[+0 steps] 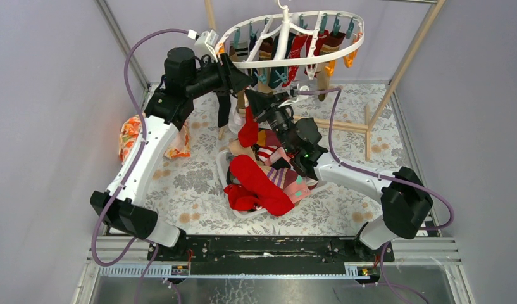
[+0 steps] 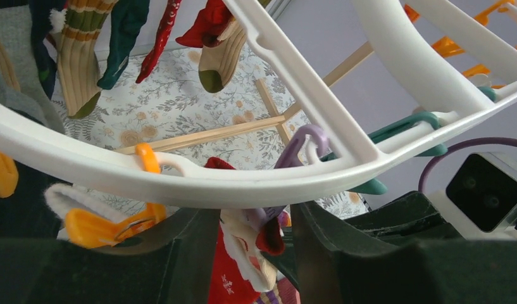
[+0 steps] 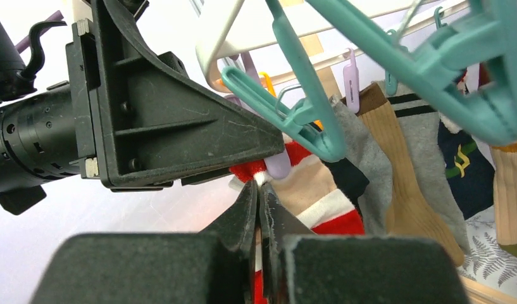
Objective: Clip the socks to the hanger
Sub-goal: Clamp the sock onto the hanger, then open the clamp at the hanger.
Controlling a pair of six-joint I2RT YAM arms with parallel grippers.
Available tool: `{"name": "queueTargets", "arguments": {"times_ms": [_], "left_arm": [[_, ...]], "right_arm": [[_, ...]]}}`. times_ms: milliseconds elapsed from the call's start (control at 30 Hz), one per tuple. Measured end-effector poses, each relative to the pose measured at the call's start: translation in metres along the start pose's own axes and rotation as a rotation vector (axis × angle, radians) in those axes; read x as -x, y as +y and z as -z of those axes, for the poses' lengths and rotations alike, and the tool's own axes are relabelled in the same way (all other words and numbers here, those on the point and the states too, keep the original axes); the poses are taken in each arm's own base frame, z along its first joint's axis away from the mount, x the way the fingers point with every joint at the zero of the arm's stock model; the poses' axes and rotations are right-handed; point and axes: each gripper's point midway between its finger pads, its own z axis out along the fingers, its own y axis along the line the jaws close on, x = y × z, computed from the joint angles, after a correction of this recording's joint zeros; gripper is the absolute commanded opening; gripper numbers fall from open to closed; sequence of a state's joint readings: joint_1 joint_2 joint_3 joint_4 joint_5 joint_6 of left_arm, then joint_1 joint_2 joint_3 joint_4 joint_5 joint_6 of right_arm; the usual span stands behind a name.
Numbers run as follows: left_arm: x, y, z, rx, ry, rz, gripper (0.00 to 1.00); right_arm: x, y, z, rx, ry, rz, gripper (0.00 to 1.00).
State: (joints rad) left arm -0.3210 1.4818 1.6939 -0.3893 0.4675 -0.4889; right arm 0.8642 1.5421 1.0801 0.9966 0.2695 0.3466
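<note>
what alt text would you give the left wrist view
Seen from above, the rim of a large white plastic oval hanger curves across the frame, with the left gripper's dark fingers spread either side of a lavender plastic clip and a red and white fabric sock. More socks hang from it behind.

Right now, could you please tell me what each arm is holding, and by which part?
The right fingers pinch the red sock by its top edge. The left fingers flank a purple clip; they are not squeezing it yet.
</note>
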Motion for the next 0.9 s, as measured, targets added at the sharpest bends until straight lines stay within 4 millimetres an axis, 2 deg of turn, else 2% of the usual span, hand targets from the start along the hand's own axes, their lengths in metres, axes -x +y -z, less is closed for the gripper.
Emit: {"name": "queueTargets", "arguments": {"times_ms": [67,133,200,267,433,567,733,900], "left_arm": [[0.0,0.0,0.0,0.0,0.0,-0.005,0.45],[0.0,0.0,0.0,0.001,0.0,-0.007,0.41],[0.0,0.001,0.0,0.001,0.0,-0.01,0.37],[0.0,0.001,0.0,0.002,0.0,-0.013,0.33],[0.001,0.002,0.001,0.008,-0.005,-0.025,0.25],[0.003,0.003,0.002,0.017,-0.013,-0.034,0.25],[0.005,0.001,0.005,0.016,-0.021,-0.039,0.25],[0.005,0.0,0.006,0.016,-0.022,-0.042,0.25]], "right_arm": [[0.001,0.001,0.0,0.004,-0.002,-0.007,0.16],[0.0,0.003,0.0,0.01,0.0,-0.015,0.35],[0.0,0.006,0.0,0.026,0.003,-0.025,0.5],[0.0,0.007,0.001,0.034,0.004,-0.035,0.59],[-0.003,0.003,0.018,0.043,0.028,-0.052,0.67],[0.008,-0.017,0.028,0.048,0.036,-0.095,0.7],[0.031,-0.044,0.025,0.1,0.014,-0.189,0.75],[0.029,-0.037,0.016,0.222,0.03,-0.278,0.75]]}}
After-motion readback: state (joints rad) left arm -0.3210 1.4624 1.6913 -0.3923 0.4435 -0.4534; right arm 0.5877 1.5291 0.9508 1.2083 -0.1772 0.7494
